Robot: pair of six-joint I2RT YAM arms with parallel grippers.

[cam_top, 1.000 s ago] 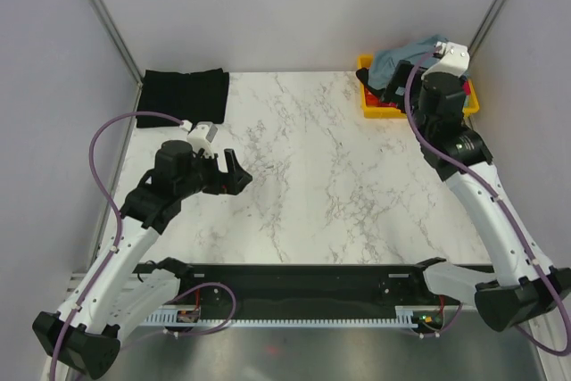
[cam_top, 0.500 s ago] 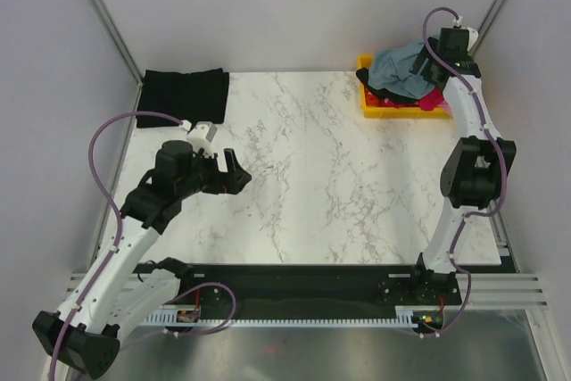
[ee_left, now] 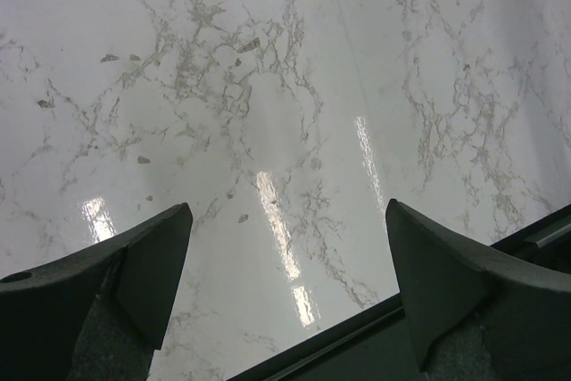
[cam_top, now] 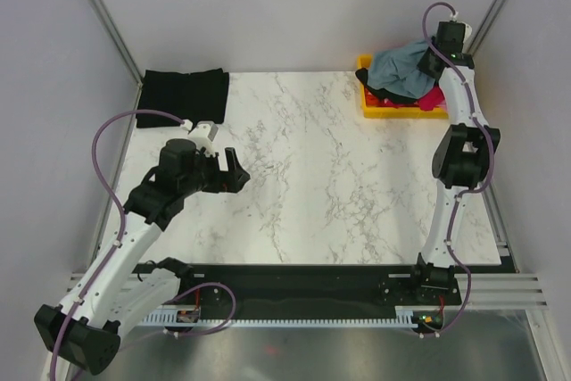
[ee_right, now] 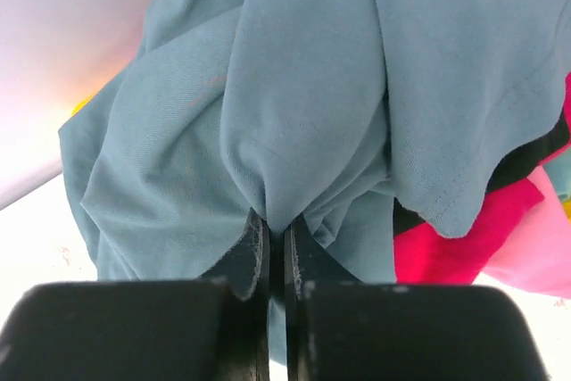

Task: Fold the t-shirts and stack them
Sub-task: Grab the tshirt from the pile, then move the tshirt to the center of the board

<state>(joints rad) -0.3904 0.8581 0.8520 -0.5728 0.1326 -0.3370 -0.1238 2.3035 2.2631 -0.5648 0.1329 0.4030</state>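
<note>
A slate blue-grey t-shirt [cam_top: 400, 66] lies bunched on top of the yellow bin [cam_top: 368, 104] at the back right. My right gripper [cam_top: 428, 63] reaches over the bin and is shut on a fold of that shirt [ee_right: 303, 113], the cloth pinched between its fingertips [ee_right: 254, 247]. Under it show a black shirt [ee_right: 526, 158] and a pink-red one [ee_right: 464, 238]. A folded black t-shirt [cam_top: 185, 95] lies flat at the back left. My left gripper [cam_top: 230, 171] hovers open over bare marble [ee_left: 285, 131], holding nothing.
The marble table [cam_top: 312, 167] is bounded by grey walls at the back and sides. A black rail [cam_top: 294, 278] runs along the near edge, seen also in the left wrist view as the dark strip [ee_left: 357, 341].
The right arm stretched out to the back over the bin, and its gripper went from open to shut on the blue-grey shirt. The left arm stayed put.
</note>
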